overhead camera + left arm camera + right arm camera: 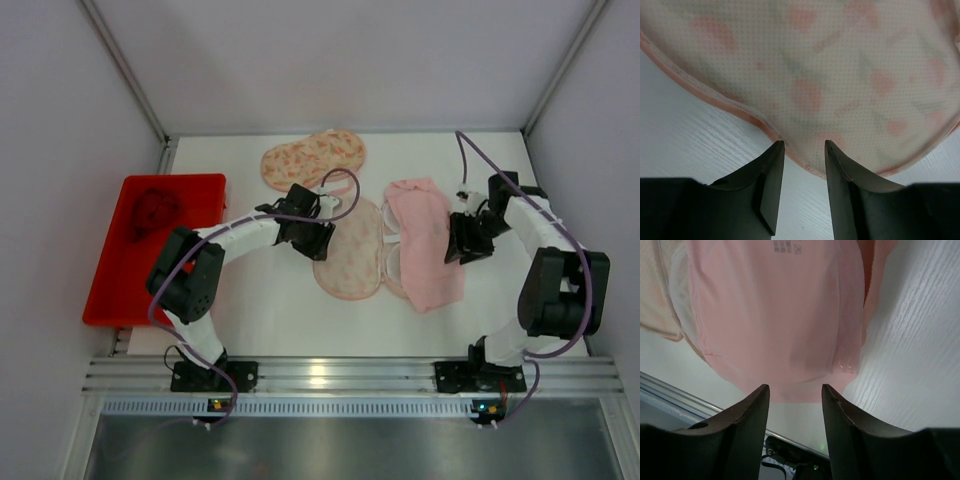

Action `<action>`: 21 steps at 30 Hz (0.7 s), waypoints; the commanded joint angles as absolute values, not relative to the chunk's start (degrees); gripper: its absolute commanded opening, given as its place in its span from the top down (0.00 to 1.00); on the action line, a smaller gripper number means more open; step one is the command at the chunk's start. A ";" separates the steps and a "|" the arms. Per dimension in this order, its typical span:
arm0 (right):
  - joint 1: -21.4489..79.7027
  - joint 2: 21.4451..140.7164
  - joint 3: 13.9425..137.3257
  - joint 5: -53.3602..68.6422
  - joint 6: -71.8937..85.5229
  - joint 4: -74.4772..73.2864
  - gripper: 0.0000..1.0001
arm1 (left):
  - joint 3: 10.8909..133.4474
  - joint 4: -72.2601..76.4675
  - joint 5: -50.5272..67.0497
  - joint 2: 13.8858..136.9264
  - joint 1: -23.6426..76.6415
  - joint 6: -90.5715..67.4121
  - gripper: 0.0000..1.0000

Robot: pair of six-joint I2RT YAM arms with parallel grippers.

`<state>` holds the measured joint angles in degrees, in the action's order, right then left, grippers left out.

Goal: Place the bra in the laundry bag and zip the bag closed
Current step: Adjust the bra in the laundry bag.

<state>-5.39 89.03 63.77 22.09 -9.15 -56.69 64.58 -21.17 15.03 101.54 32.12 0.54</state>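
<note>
The left arm [240,232] and right arm [530,215] have white links joined by chunky black joint housings, each standing on a black base plate [212,376]. A thin purple cable [357,190] loops along each. The left end effector [804,150] and right end effector [795,390] carry matte black, wedge-shaped fingers [767,175].
</note>
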 commanded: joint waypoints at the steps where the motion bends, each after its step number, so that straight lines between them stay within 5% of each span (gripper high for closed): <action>1: -5.36 90.96 63.55 25.31 -8.62 -49.75 0.53 | 62.93 -21.45 15.46 101.16 32.25 0.27 0.57; 6: -5.45 91.85 63.28 25.93 -7.91 -47.64 0.53 | 62.05 -21.36 15.73 100.81 32.43 0.26 0.57; 15: -6.06 91.41 64.69 22.68 -7.74 -45.27 0.36 | 61.96 -21.27 15.21 101.95 32.34 0.18 0.56; 21: -6.06 95.61 63.72 23.20 -7.38 -43.24 0.42 | 63.36 -21.18 16.52 105.38 32.34 0.26 0.59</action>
